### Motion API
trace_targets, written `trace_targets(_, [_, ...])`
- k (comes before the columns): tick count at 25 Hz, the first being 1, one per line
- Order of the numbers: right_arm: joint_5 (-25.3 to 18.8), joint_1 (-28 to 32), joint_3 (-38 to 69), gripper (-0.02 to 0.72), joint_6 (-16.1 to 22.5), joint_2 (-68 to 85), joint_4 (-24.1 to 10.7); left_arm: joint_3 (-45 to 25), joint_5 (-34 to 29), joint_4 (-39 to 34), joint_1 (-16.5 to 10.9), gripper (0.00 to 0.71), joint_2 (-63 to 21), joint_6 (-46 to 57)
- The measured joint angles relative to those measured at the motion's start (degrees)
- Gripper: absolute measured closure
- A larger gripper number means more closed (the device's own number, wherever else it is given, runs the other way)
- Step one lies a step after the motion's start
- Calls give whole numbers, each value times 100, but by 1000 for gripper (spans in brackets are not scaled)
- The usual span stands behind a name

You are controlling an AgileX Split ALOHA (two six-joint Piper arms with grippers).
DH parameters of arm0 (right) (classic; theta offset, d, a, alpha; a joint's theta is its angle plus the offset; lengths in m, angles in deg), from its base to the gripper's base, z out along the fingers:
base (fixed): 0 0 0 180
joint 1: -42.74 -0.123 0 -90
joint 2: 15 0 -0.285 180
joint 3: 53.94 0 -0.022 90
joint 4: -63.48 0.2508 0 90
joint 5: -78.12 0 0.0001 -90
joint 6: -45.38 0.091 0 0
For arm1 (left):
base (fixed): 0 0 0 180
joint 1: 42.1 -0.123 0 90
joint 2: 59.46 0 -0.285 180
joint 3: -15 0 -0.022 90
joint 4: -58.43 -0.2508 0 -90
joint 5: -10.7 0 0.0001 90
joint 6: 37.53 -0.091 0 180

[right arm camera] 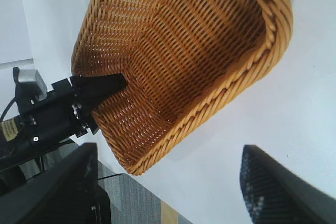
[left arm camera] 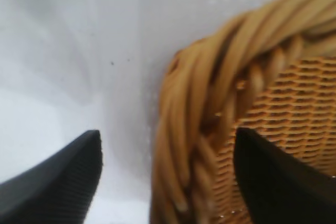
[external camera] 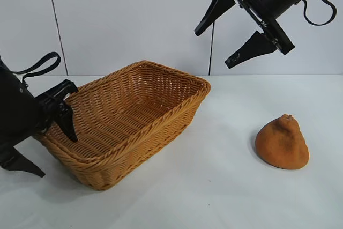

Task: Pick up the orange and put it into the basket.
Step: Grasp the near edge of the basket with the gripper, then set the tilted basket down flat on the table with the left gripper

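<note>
The orange (external camera: 282, 142) sits knob-up near the desk's (external camera: 225, 186) right edge, below the raised, spread right pincer (external camera: 224, 44); the left pincer (external camera: 60, 119), fingers apart, straddles the basket (external camera: 161, 124) rim.

We see a tan woven wicker basket (external camera: 134, 127) with a thick braided rim, a rough, matt, brownish-orange lump of an orange (external camera: 282, 143), a smooth matt white bench (external camera: 225, 191), and ribbed black fingers (left arm camera: 58, 182).
</note>
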State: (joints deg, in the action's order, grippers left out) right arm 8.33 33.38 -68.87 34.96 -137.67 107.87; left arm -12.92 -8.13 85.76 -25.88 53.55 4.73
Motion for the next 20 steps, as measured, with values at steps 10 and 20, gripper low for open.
trace_targets(10, [0,0,0,187,0,0,0,876,-1279,-120,-152,623,21,-809])
trace_targets(20, [0,0,0,187,0,0,0,2824,-2995,-353,-454,623,575,-3035])
